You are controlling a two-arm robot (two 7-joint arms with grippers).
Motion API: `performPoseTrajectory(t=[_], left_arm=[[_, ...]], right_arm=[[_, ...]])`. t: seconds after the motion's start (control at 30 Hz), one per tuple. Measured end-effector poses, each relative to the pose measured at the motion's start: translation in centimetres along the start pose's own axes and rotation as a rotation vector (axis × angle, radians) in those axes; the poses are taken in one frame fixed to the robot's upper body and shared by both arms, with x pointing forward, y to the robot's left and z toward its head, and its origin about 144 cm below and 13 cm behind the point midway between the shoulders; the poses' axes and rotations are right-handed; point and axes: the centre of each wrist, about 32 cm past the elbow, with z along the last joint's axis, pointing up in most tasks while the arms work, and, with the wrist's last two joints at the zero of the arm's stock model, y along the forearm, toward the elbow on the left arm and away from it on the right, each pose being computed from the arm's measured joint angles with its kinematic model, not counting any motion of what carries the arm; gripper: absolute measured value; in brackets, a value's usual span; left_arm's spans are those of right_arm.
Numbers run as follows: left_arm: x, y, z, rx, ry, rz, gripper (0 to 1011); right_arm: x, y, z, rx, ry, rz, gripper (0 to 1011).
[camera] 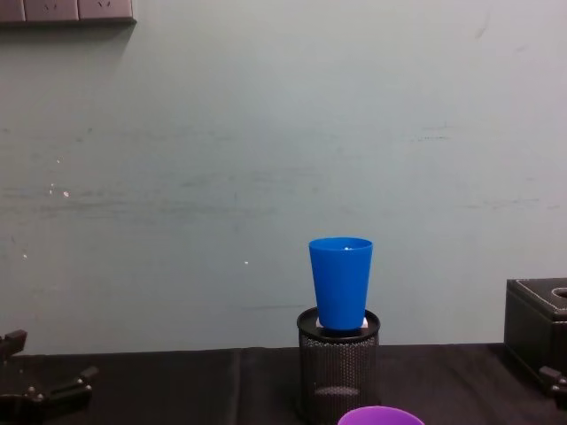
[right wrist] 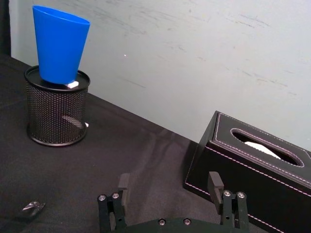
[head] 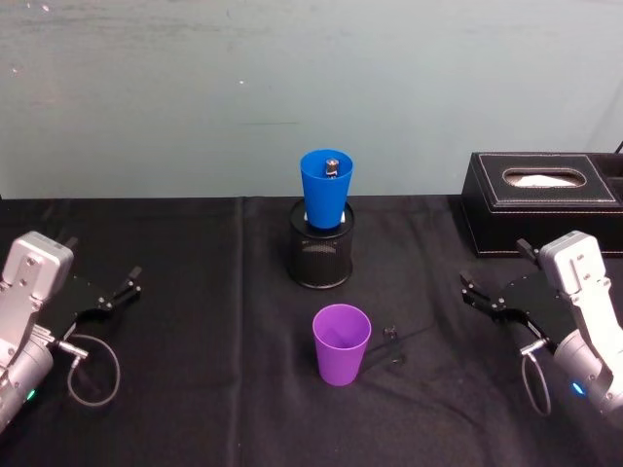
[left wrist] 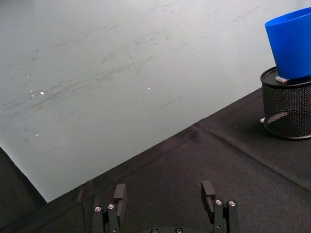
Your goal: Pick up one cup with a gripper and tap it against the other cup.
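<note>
The purple cup (head: 341,343) stands upright on the black cloth at the front centre, and its rim (camera: 381,415) peeks up at the chest view's lower edge. Behind it the blue cup (head: 327,190) (camera: 341,282) stands upright on the flat closed top of a black mesh pen holder (head: 321,249). My left gripper (head: 102,261) (left wrist: 164,194) rests open and empty at the far left, well away from both cups. At the far right my right gripper (head: 494,268) (right wrist: 169,187) is also open and empty. Both wrist views take in the blue cup (left wrist: 291,46) (right wrist: 59,43).
A black tissue box (head: 540,199) (right wrist: 248,165) sits at the back right, just behind the right gripper. A small dark clip (head: 392,336) lies on the cloth right of the purple cup. A pale wall rises behind the table.
</note>
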Motion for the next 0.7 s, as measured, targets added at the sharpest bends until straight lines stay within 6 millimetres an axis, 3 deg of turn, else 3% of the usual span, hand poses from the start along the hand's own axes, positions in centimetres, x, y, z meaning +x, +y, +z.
performPoseTrajectory(t=[0.7], left_arm=[[0.00,0.00,0.00,0.000,0.000,0.000,1000]], right_arm=[[0.00,0.00,0.00,0.000,0.000,0.000,1003]])
